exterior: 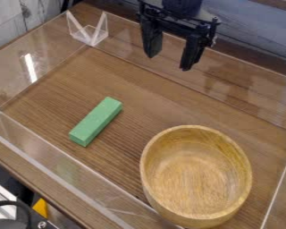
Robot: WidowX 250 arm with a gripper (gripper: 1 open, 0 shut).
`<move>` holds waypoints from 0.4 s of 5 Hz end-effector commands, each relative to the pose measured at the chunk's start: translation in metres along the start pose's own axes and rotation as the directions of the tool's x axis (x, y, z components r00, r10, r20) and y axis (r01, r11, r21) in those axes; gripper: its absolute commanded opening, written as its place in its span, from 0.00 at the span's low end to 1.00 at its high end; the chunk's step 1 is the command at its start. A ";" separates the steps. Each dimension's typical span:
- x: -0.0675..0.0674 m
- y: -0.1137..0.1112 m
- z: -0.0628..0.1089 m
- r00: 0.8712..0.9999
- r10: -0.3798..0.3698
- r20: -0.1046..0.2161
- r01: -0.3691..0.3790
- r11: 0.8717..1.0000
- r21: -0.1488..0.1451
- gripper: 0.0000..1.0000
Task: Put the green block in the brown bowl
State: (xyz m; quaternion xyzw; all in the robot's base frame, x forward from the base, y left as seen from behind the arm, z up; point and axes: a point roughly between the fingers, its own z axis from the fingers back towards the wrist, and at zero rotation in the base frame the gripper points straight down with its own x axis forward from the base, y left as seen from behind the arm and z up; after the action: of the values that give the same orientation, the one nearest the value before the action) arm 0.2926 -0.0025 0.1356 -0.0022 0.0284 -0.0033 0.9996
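Flat bright-green rectangular block (96, 121) lies free on the wood-grain surface (170, 89), left of centre, nothing on top, so easy to pick from above. Black pincer (173, 54) hangs above, jaws wide, holding nothing. Round light-brown wooden bowl (196, 174) sits empty at right, near the block.

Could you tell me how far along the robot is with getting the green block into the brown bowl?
Nothing looks done yet: the green block lies flat on the wooden table, left of the brown bowl, which is empty. In hand: the gripper hangs open above the table's far side, holding nothing. Left: reaching the block, grasping it, carrying it over and releasing it.
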 end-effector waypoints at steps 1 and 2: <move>-0.007 0.014 0.002 0.999 -0.033 -0.003 0.033 0.999 0.001 1.00; -0.031 0.031 -0.012 0.996 -0.087 -0.024 0.087 0.996 0.007 1.00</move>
State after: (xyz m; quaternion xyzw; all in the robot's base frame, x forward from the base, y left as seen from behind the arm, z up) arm 0.2591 0.0269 0.1131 -0.0045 0.0628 -0.0435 0.9971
